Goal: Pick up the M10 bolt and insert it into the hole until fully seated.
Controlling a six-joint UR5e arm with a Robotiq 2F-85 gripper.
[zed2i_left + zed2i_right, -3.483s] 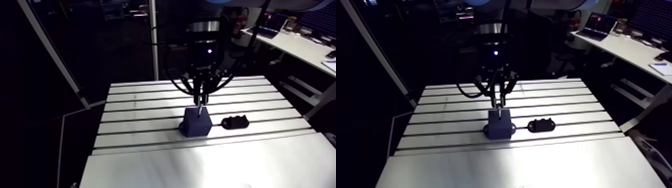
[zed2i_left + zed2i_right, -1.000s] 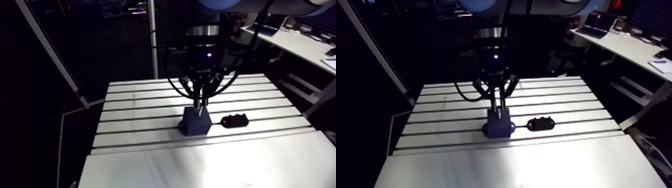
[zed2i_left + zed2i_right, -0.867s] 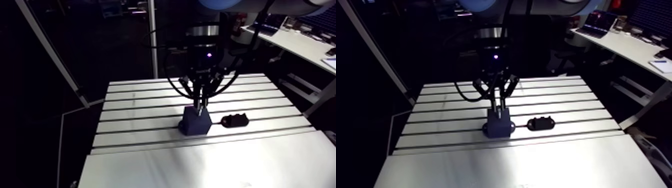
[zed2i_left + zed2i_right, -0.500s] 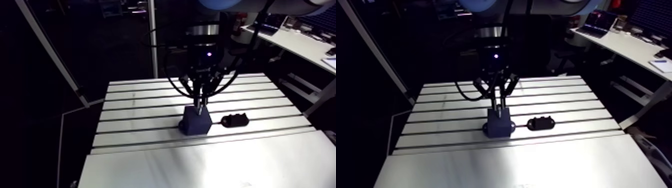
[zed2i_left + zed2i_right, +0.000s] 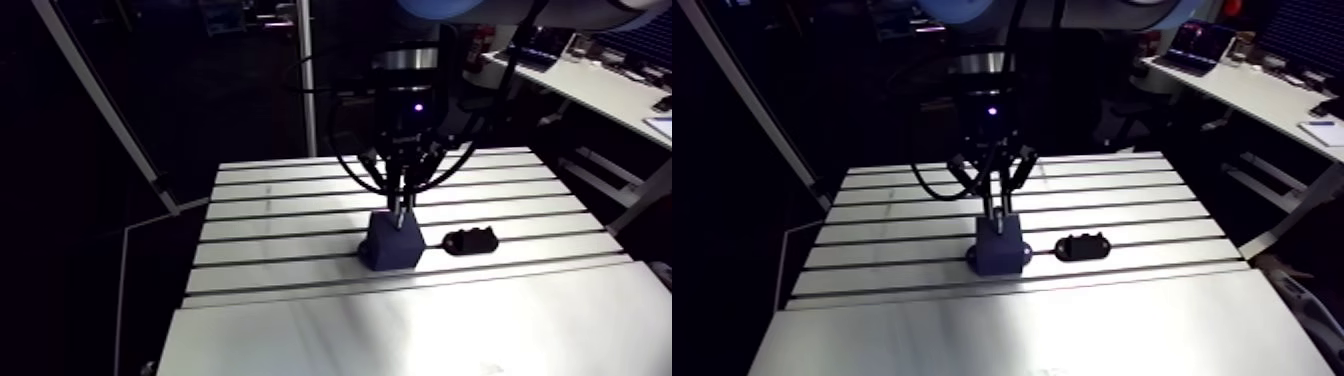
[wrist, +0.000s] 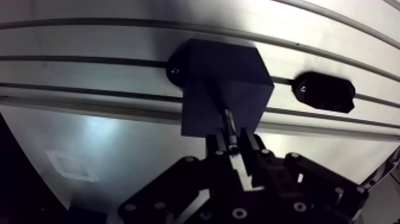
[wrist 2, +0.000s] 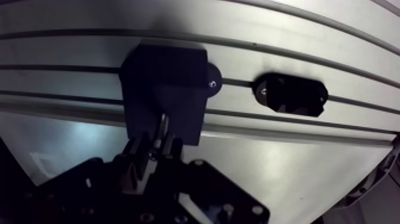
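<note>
In the arm view, the gripper (image 5: 400,212) hangs straight down over a dark blue block (image 5: 392,247). The block stands on the slotted table (image 5: 290,290), about midway between its left and right edges. A low black fixture (image 5: 470,241) lies just beside the block, toward the right edge and apart from it. The fingers are too small and dark here to read, and the bolt cannot be picked out.

In the wrist view, the two fingers (image 6: 218,146) are clenched on the M10 bolt (image 6: 228,121). Its pale shank runs from between them down to the block's top face (image 6: 223,83). The pick-up looks done and the insertion looks under way or about to start. The bolt is not seated, since much of the shank shows above the block. What seems left is to push it down until the head meets the face, then release.

The hole is not visible, so I cannot tell whether the tip has entered it or only rests on the surface. The bolt head is buried between the finger pads. The block's screw flange (image 6: 174,71) shows on both sides.
</note>
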